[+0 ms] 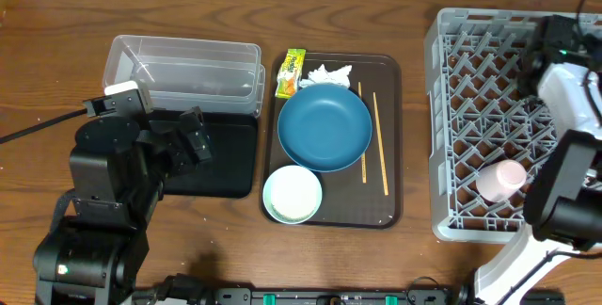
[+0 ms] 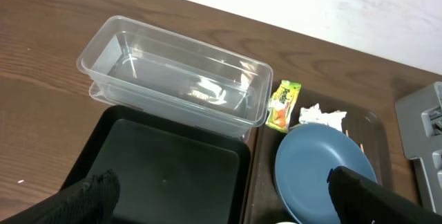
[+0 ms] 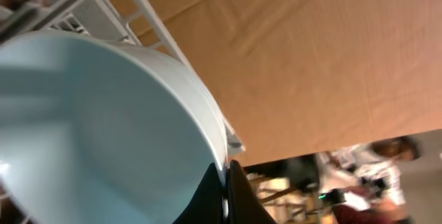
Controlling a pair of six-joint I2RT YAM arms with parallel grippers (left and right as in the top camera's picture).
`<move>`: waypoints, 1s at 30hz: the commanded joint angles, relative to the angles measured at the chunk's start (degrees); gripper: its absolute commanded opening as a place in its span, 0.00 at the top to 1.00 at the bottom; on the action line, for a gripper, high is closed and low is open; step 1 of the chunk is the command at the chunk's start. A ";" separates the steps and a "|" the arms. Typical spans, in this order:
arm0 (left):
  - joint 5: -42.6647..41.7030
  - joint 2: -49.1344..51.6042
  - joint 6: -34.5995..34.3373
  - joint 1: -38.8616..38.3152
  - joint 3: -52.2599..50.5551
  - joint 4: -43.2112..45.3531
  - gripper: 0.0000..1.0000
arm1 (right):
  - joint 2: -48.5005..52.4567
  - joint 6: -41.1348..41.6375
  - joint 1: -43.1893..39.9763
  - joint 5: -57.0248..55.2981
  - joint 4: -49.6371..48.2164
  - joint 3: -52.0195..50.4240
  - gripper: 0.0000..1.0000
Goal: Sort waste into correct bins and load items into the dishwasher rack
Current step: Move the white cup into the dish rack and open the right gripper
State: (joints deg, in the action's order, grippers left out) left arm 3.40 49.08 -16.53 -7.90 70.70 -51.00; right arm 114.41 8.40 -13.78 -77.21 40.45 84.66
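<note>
The small pale blue-white bowl [image 3: 103, 127], pinched by its rim in our right gripper [image 3: 225, 175] over the grey lattice dishwasher rack [image 1: 470, 88], is mid-loading, we judge, so next we must lower it in and let go, our left gripper [image 2: 221, 186] spread wide above the shallow black tray [image 2: 166, 162].

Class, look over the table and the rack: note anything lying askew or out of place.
The pink cup appears tipped on its side near the front edge of the dishwasher rack, not upright. Nothing looks spilled or broken.

Brown serving tray [image 1: 391, 154] on wooden table [image 1: 56, 23]; black cable [image 1: 38, 128] at left edge.
</note>
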 commanded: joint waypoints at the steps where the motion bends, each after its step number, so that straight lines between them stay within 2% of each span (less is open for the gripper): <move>1: 0.74 0.00 -0.07 0.22 0.50 0.02 0.02 | 2.43 -3.98 3.52 0.70 -1.05 -0.11 0.99; 3: 0.74 0.00 -0.07 0.22 0.50 0.02 0.02 | 2.60 -4.48 5.03 0.70 -1.77 -0.11 0.98; 5: 0.74 0.00 -0.07 0.22 0.50 0.02 0.02 | 2.60 -4.96 6.08 0.70 -2.32 -0.11 0.94; 8: 0.74 0.00 -0.07 0.22 0.50 0.02 0.02 | 2.36 -6.38 7.15 1.70 -3.61 -0.07 0.78; 9: 0.74 0.00 -0.07 0.22 0.50 0.02 0.02 | 2.10 -6.40 7.54 2.71 -3.54 -0.04 0.75; 12: 0.74 0.00 -0.07 0.22 0.50 0.02 0.02 | 0.31 -8.94 8.90 8.31 -3.30 -0.02 0.69; 18: 0.74 0.00 -0.07 0.22 0.50 0.02 0.02 | -6.78 -8.96 11.65 19.80 -2.91 -0.02 0.58; 21: 0.74 0.00 -0.07 0.22 0.50 0.02 0.02 | -12.72 -8.92 14.25 31.34 -0.70 -0.02 0.55; 25: 0.74 0.00 -0.07 0.22 0.50 0.02 0.02 | -20.15 -7.32 19.76 56.81 3.61 -0.02 0.57; 26: 0.74 0.00 -0.07 0.22 0.50 0.02 0.02 | -21.16 -6.47 21.14 61.90 4.50 -0.02 0.58; 28: 0.74 0.00 -0.07 0.22 0.50 0.02 0.02 | -22.88 -2.40 24.96 73.26 6.73 -0.02 0.66; 30: 0.74 0.00 -0.07 0.22 0.50 0.02 0.02 | -23.02 1.49 28.85 80.35 8.24 -0.02 0.68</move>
State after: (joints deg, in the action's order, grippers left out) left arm 3.40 49.06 -16.53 -7.90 70.70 -50.98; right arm 90.76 3.53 11.07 -17.67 47.37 84.68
